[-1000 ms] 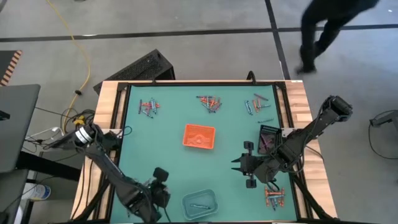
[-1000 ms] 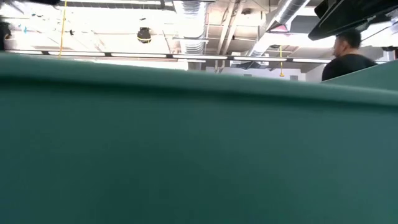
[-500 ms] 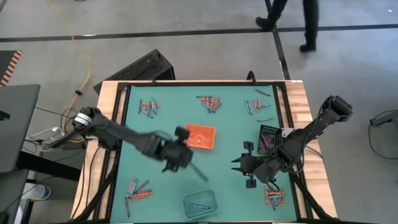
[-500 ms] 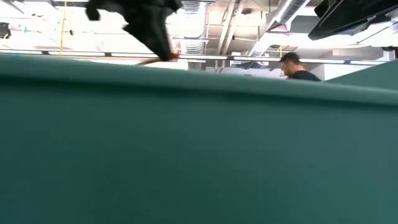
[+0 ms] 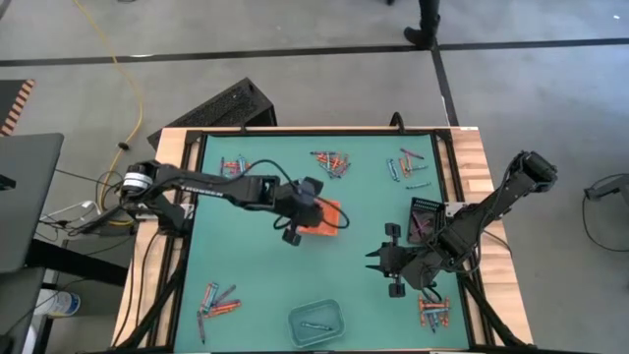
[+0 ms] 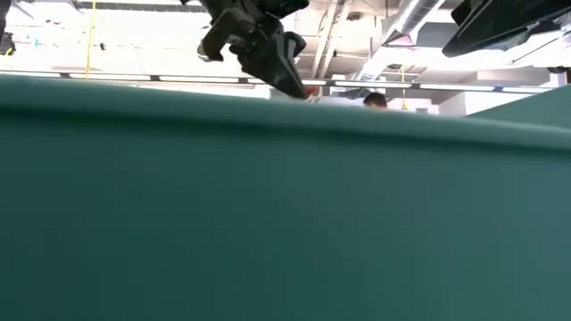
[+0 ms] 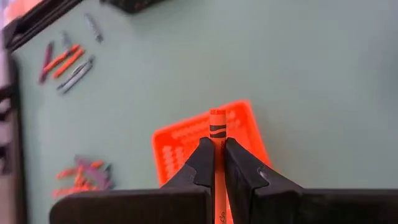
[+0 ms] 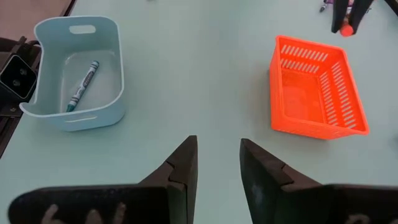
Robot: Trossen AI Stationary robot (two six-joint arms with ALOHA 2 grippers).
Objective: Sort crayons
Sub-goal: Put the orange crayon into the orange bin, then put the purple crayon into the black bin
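1. Left gripper [image 7: 214,163] is clamped on an orange crayon [image 7: 217,124], tip sticking out past the fingers, right over the orange tray [image 7: 186,146] near the mat's centre.
2. Best move, prob.: lower a bit, centre over the tray's floor, then release so the crayon doesn't bounce over the rim.
3. Right gripper [image 8: 215,163] waits w/ fingers apart and empty, nearer the mat's right edge.
4. Light blue tray [image 8: 118,62] at the near edge holds one blue-grey crayon [image 8: 83,84].

There are 3 trays on the green table [image 5: 246,275]: 1 orange tray [image 5: 329,218], 1 light blue tray [image 5: 315,323] and 1 black tray [image 5: 425,218]. The light blue tray has 1 crayon [image 8: 83,86] in it. Loose crayons lie in 5 small piles: 3 along the far side [image 5: 332,162], 1 near left [image 5: 216,300], 1 near right [image 5: 432,313]. There are 2 robot arms.
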